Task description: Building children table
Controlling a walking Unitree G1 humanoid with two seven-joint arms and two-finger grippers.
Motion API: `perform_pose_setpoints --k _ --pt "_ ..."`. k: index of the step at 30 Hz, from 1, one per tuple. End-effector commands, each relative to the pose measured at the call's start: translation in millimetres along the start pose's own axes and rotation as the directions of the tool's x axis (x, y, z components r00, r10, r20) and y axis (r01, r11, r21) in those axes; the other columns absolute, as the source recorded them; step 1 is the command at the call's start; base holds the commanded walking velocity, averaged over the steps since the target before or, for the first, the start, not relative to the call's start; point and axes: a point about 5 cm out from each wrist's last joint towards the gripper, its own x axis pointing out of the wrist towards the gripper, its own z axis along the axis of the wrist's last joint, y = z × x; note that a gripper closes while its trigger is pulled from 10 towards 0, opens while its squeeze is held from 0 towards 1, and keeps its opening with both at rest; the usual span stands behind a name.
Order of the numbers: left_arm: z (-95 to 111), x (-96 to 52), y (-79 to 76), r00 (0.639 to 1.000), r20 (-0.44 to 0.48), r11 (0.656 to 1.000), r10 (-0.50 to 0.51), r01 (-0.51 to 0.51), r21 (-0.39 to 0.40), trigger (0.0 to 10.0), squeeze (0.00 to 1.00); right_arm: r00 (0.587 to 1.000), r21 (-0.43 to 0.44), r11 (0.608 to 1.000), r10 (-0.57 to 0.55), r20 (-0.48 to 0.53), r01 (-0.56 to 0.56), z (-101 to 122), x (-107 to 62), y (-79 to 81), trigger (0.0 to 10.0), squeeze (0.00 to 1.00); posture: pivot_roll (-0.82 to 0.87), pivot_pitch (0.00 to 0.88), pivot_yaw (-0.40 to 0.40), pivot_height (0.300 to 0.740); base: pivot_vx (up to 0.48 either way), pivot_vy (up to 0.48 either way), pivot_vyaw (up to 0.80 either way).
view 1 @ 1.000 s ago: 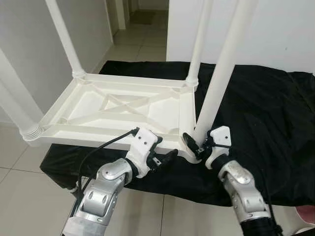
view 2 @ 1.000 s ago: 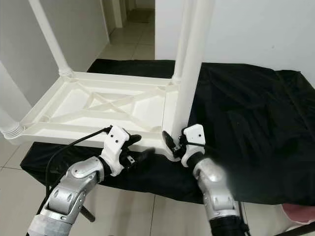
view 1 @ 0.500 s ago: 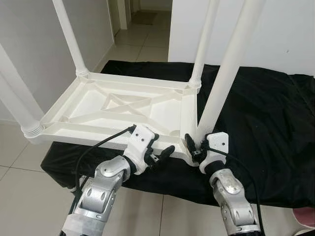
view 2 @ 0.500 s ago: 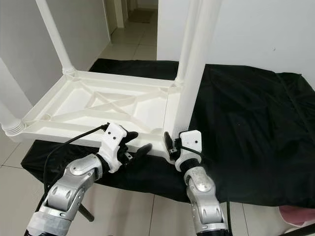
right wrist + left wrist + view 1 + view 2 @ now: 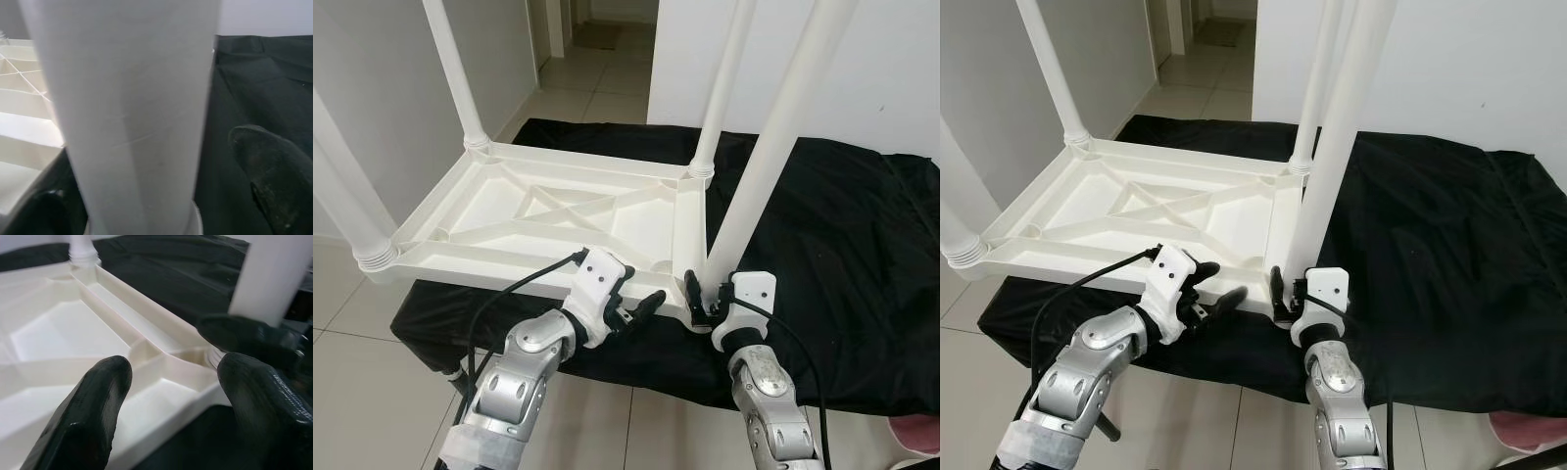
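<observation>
1. A white moulded-plastic children's table (image 5: 558, 215) lies upside down on a worktop draped in black cloth (image 5: 842, 225); its ribbed underside faces up and its far-left side juts past the cloth's edge.
2. Four round white plastic legs rise from its corners. The near-right leg (image 5: 773, 147) stands in the corner socket closest to the robot.
3. The right gripper (image 5: 703, 299) is at the base of that near-right leg, one black finger (image 5: 274, 181) on each side of it. Whether the fingers actually press the leg is hard to tell, though they stand open around it.
4. The left gripper (image 5: 631, 305) hovers at the table's near edge, just left of that corner, its fingers (image 5: 93, 406) spread apart and holding nothing.
5. Pale floor tiles (image 5: 362, 323) lie beneath.
</observation>
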Motion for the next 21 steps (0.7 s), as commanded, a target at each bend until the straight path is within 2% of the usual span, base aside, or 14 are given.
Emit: perform_pose_setpoints --k 1,4,5,6,7,12,15,18,21 --pt "2 0.8 5.0 0.998 0.01 0.998 0.063 -0.063 0.01 10.0 0.0 1.0 -0.011 1.0 0.005 0.014 -0.005 4 1.8 -2.8 10.0 1.0 -0.02 0.001 -0.004 0.74 0.0 0.0 0.0" --pt "1 0.6 3.6 0.999 0.003 0.999 0.053 -0.053 0.013 10.0 0.0 0.999 -0.004 0.999 0.05 0.02 -0.05 7 4.3 -2.1 10.0 1.0 -0.03 0.013 0.004 0.74 0.0 0.0 0.0" --pt "0 0.5 3.0 0.999 0.0 0.999 0.05 -0.05 0.011 10.0 0.0 0.996 -0.001 0.996 0.084 0.031 -0.084 8 5.1 -0.9 10.0 0.2 -0.03 0.021 0.007 0.74 0.0 0.0 0.0" --pt "0 0.5 3.0 0.999 0.0 0.999 0.05 -0.05 0.011 10.0 0.0 0.996 -0.001 0.996 0.084 0.031 -0.084 8 5.1 -0.9 10.0 0.2 -0.03 0.021 0.007 0.74 0.0 0.0 0.0" --pt "-1 0.4 2.5 0.999 -0.001 0.999 0.048 -0.048 0.01 10.0 0.0 0.993 -0.004 0.994 0.11 0.041 -0.11 10 5.3 -0.5 10.0 0.0 -0.03 0.021 0.007 0.74 0.0 0.0 0.0" --pt "2 1.6 -2.7 0.999 0.006 0.999 0.032 -0.032 0.003 10.0 0.0 0.977 -0.028 0.978 0.21 0.047 -0.209 13 8.3 -11.5 10.0 0.0 -0.03 0.025 0.013 0.74 0.0 0.0 0.0" --pt "1 1.3 -2.6 1.0 0.003 1.0 0.031 -0.031 0.004 10.0 0.0 0.974 -0.041 0.974 0.223 0.044 -0.221 12 9.6 -14.2 10.0 0.0 -0.03 0.025 0.013 0.74 0.0 0.0 0.0" --pt "1 2.1 -4.0 1.0 0.006 1.0 0.021 -0.021 -0.006 10.0 0.0 0.928 -0.107 0.925 0.37 0.035 -0.365 15 16.3 -19.8 10.0 0.0 -0.03 0.039 0.024 0.74 0.0 0.0 0.0" --pt "1 2.0 -3.3 1.0 0.003 1.0 0.02 -0.02 -0.005 10.0 0.0 0.909 -0.111 0.905 0.416 0.026 -0.411 15 18.0 -18.9 10.0 0.0 -0.04 0.038 0.027 0.74 0.0 0.0 0.0"
